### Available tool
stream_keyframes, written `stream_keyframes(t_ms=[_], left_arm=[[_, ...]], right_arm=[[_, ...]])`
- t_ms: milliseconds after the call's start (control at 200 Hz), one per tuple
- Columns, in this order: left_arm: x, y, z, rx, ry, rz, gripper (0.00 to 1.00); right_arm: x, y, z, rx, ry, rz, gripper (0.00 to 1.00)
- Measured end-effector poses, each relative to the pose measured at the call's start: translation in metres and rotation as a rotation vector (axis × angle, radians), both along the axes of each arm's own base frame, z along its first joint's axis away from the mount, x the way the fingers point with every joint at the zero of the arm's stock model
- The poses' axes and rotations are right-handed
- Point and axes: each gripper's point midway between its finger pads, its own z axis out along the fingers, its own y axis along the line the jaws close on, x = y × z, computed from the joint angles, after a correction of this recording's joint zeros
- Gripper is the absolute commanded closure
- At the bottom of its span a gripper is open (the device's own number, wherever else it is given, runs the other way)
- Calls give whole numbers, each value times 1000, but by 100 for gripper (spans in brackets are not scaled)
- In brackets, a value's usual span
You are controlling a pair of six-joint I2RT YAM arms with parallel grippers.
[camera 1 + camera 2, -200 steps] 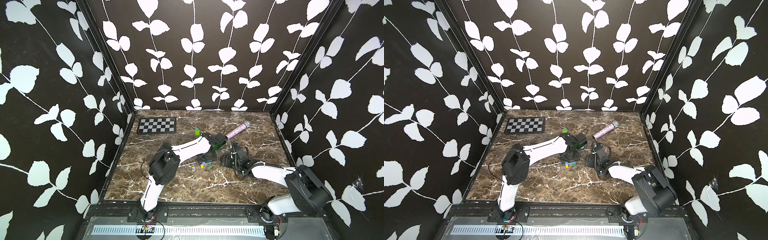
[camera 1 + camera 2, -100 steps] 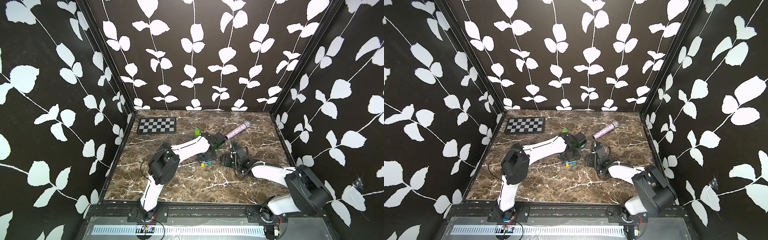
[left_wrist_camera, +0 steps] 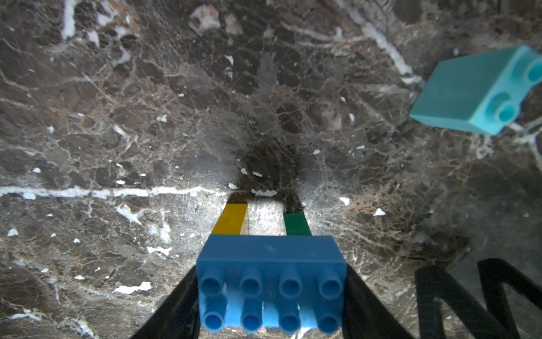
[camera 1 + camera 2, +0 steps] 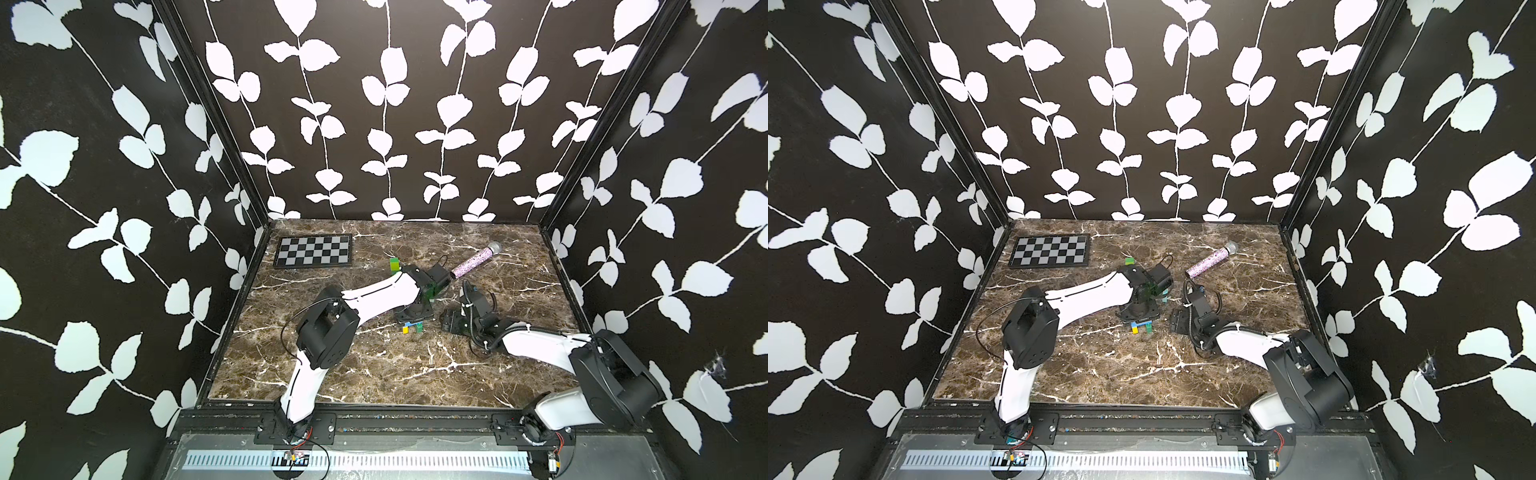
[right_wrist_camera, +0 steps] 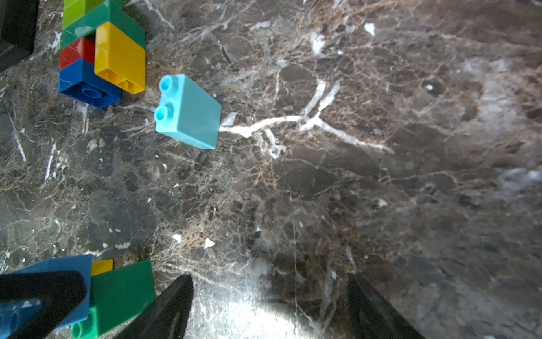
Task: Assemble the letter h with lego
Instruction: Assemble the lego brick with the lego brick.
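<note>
One turquoise brick [image 5: 187, 113] loose nearby, left pincer [image 3: 271, 274] clamped on blue brick [image 3: 269, 252], right pincer [image 5: 269, 277] apart

The left arm [image 4: 374, 299] is reaching from the near edge of the tabletop [image 4: 374, 374] toward its middle, and the left gripper [image 3: 270, 271] is clamping a blue brick [image 3: 271, 252]. The right arm [image 4: 536, 345] is lying low, and the right gripper [image 5: 269, 277] is holding its jaws wide apart.

Brown marble bench [image 4: 374, 374], white veins. Black walls [image 4: 353, 166], white leaf vines. Black-grey chequered board [image 4: 313, 251]. Glittery purple microphone [image 4: 471, 264], silver head. Also: blue brick [image 3: 271, 264], yellow brick [image 3: 230, 218], dark green brick [image 3: 296, 224], turquoise brick [image 5: 187, 113]. Multicolour brick stack [image 5: 88, 50]: lime, green, red, blue, yellow.
</note>
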Motion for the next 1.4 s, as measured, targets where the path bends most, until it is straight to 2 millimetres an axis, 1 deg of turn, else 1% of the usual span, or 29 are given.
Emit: stream_keyframes(t_ms=[320, 400, 450, 565, 670, 750, 945, 1110, 1290, 1400], left_arm=[[-3, 3, 0, 2, 3, -2, 96], [-3, 3, -1, 1, 5, -3, 96], [-3, 3, -1, 1, 6, -3, 96], [-4, 2, -1, -2, 9, -3, 96], [-4, 2, -1, -3, 11, -4, 96], [-4, 2, 0, -4, 10, -4, 96], [-4, 3, 0, -1, 8, -11, 96], [-5, 4, 1, 1, 8, -22, 96], [-4, 4, 1, 3, 8, -35, 96], [-4, 4, 1, 2, 10, -44, 96]], right_arm=[[-1, 1, -3, 0, 9, 5, 18], [-2, 1, -4, 0, 13, 7, 20], [-2, 1, -4, 0, 13, 10, 24], [-2, 4, -4, 10, 18, 22, 40], [-3, 11, -7, 29, 31, 44, 61], [-4, 20, -9, 63, 51, 72, 76], [-6, 42, -16, 167, 94, 120, 100], [-5, 60, -16, 238, 111, 149, 100], [-20, 79, -16, 272, 145, 188, 100], [-26, 84, -16, 276, 154, 197, 100]])
